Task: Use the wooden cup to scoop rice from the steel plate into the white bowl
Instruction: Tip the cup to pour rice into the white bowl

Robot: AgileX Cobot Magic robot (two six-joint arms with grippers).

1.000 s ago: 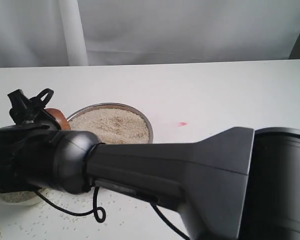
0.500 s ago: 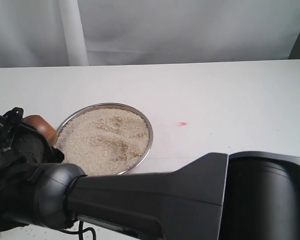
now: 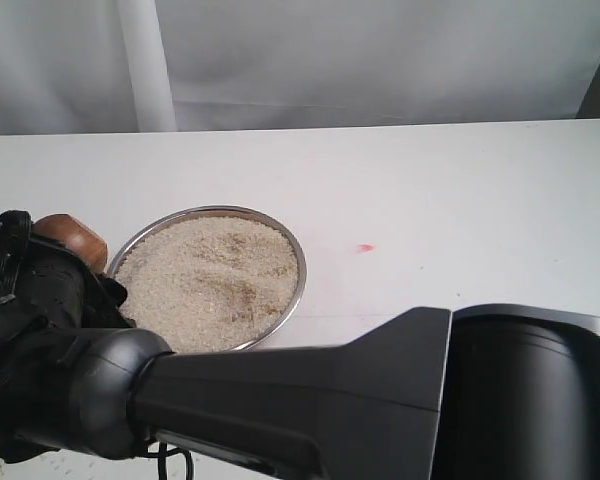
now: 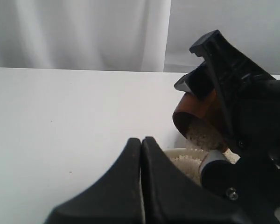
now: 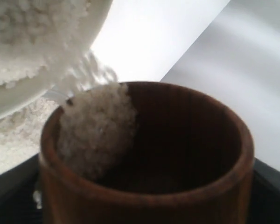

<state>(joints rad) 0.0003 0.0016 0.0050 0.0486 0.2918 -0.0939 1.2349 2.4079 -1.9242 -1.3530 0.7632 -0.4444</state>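
The exterior view sits close behind the right arm (image 3: 300, 400) and faces across the table (image 3: 460, 180). The left wrist view looks low over the left hand (image 4: 141, 142) toward the right hand (image 4: 203, 77) just ahead. The right wrist view is tight on the wooden cup (image 5: 144, 154) in that hand. Both wrist views share the cup and the white bowl (image 4: 177, 153).

1. Open tabletop (image 3: 450, 180) is seen behind and to the right of the steel plate (image 3: 298, 262); only a small red mark (image 3: 365, 247) lies on it.
2. The near foreground is filled by the right arm (image 3: 310, 400), stretched from the right edge across to the left.
3. The left corner is crowded: the wooden cup (image 3: 70, 235) is held tilted just beside the plate's rim.
4. Under the cup's mouth the white bowl (image 4: 175, 150) is set, with the left gripper (image 4: 141, 142), fingers pressed together, just beside it.
5. Beyond that gripper, bare table runs to the curtain (image 4: 84, 32).
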